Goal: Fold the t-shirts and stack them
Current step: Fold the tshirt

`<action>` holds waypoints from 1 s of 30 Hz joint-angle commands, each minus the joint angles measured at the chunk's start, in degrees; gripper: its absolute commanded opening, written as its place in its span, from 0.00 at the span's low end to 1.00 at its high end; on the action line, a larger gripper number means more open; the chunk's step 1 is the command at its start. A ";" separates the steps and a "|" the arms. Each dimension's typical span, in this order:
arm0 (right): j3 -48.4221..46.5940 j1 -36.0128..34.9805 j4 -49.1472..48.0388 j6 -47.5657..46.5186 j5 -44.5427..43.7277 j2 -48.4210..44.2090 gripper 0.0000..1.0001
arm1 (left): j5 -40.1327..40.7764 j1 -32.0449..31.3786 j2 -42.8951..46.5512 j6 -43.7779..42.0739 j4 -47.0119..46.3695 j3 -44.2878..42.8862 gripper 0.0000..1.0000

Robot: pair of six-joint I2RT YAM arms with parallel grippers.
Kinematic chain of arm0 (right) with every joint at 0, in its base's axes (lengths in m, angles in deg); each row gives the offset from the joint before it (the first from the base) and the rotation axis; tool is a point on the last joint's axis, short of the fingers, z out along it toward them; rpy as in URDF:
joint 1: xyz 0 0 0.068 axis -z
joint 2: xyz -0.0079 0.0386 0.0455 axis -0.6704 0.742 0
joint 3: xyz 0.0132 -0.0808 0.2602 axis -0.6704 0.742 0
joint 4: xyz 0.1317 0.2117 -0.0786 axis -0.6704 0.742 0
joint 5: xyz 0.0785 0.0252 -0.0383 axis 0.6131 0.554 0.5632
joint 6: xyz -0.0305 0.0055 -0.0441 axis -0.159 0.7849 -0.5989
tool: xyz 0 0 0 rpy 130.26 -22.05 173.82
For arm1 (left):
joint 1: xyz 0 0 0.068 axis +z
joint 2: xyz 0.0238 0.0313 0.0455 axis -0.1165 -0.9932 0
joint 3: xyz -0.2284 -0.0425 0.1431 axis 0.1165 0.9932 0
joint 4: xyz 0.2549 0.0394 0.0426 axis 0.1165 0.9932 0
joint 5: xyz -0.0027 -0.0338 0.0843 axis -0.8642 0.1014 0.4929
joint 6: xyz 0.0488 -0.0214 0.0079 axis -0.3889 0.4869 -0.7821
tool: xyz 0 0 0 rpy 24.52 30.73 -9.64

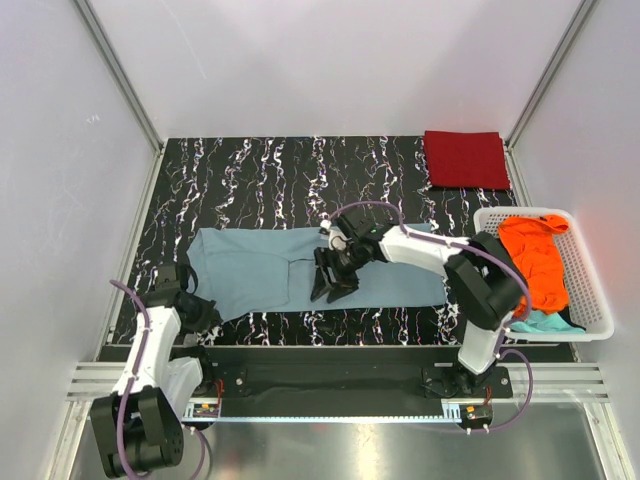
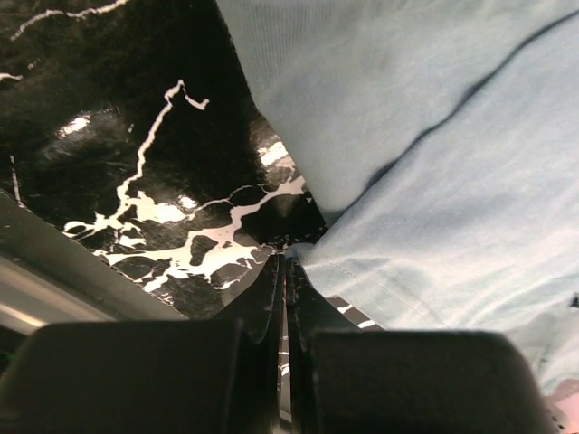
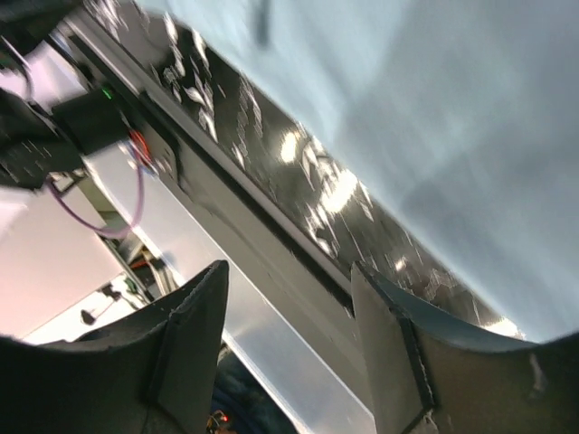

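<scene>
The grey-blue t-shirt (image 1: 260, 268) lies folded lengthwise into a long strip across the middle of the black marbled table (image 1: 250, 175). My left gripper (image 1: 205, 312) is at the shirt's near-left corner. In the left wrist view its jaws (image 2: 288, 264) are shut, with the hem corner of the shirt (image 2: 434, 163) pinched at their tips. My right gripper (image 1: 330, 285) hovers over the middle of the shirt's near edge, open and empty (image 3: 289, 271); that view is blurred. The dark red t-shirt (image 1: 465, 158) lies folded at the back right. The orange t-shirt (image 1: 535, 262) and the teal t-shirt (image 1: 548, 322) lie in the basket.
The white slatted basket (image 1: 592, 290) stands at the table's right edge. The metal rail (image 1: 340, 385) with the arm bases runs along the near edge. White walls enclose the table on three sides.
</scene>
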 commanded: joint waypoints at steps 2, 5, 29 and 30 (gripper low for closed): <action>-6.91 -3.14 -7.62 6.12 1.74 5.92 0.64 | 1.00 0.00 -3.25 -2.62 0.01 -3.69 0.00; -9.02 -3.68 -10.34 10.25 0.68 9.09 0.61 | 0.82 -0.09 -4.13 -3.41 -0.17 -4.65 0.00; -14.56 -7.90 -13.68 17.39 -1.96 20.69 0.41 | 0.91 -0.09 -3.07 -4.99 -0.70 -4.22 0.00; -14.74 -7.90 -13.69 17.39 -1.96 20.87 0.40 | 1.00 -0.09 -3.07 -4.99 -0.70 -4.22 0.00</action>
